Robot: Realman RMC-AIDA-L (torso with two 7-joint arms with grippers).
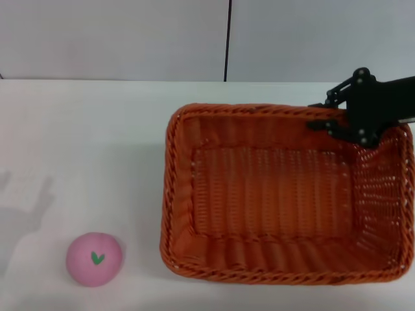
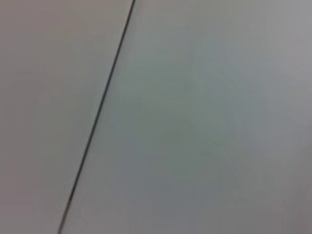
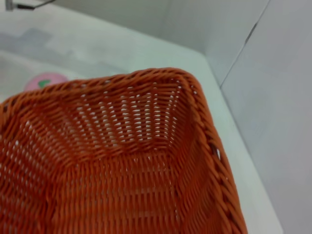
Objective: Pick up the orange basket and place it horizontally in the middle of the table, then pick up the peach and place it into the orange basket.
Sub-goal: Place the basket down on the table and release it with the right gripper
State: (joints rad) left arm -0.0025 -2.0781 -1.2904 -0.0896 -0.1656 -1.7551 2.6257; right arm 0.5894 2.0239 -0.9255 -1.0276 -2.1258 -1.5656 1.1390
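I see the table (image 1: 78, 142) running wide and white under everything. The basket (image 1: 285, 194) sits on its right half, open side up, long axis left to right, so it already lies horizontally but off to the right of middle. My right gripper (image 1: 334, 116) is at the basket's far right corner, over the rim; I cannot tell whether its fingers are clamped on the weave or free. My left arm is out of sight, its camera facing blank wall. The peach (image 1: 94, 258) rests near left, well apart from the basket, nearer the left arm.
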